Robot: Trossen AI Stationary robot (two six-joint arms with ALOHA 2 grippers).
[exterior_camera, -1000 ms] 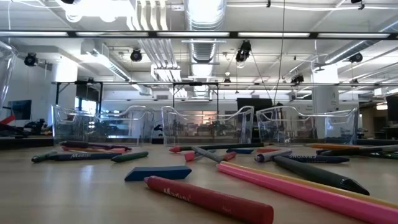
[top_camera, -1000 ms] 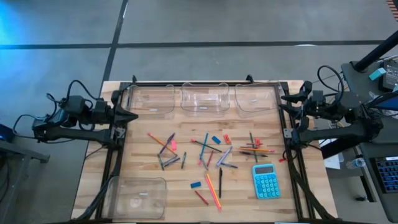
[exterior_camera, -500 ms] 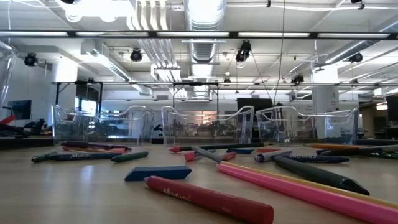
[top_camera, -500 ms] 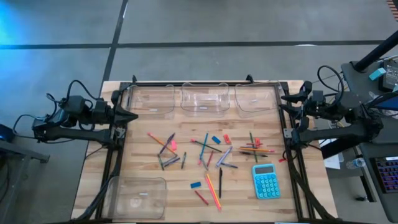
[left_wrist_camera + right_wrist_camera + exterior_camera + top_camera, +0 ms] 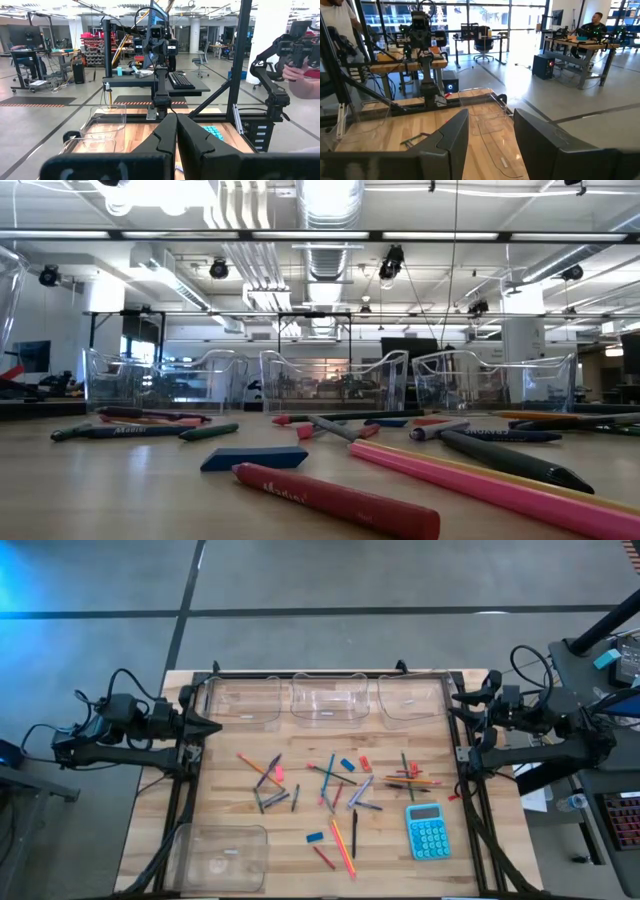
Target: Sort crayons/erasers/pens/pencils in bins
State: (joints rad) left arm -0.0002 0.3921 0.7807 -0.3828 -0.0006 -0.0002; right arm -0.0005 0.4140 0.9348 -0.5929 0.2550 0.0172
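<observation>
High view shows a wooden plank tabletop [image 5: 230, 810]. Three clear plastic bins [image 5: 324, 700] with round corners line the far edge, and a fourth sits in the near left corner. Thin pencils [image 5: 343, 845], stubby crayons [image 5: 323, 857], dark pens [image 5: 354, 833] and flat blue erasers [image 5: 315, 837] lie scattered mid-table. The left gripper [image 5: 176, 131] is closed at the left edge. The right gripper [image 5: 490, 137] is open at the right edge.

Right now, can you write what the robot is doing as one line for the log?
left gripper: shut, parked at table's left edge | right gripper: open, parked at right edge | bins: empty | pencils: loose on table, unsorted
</observation>
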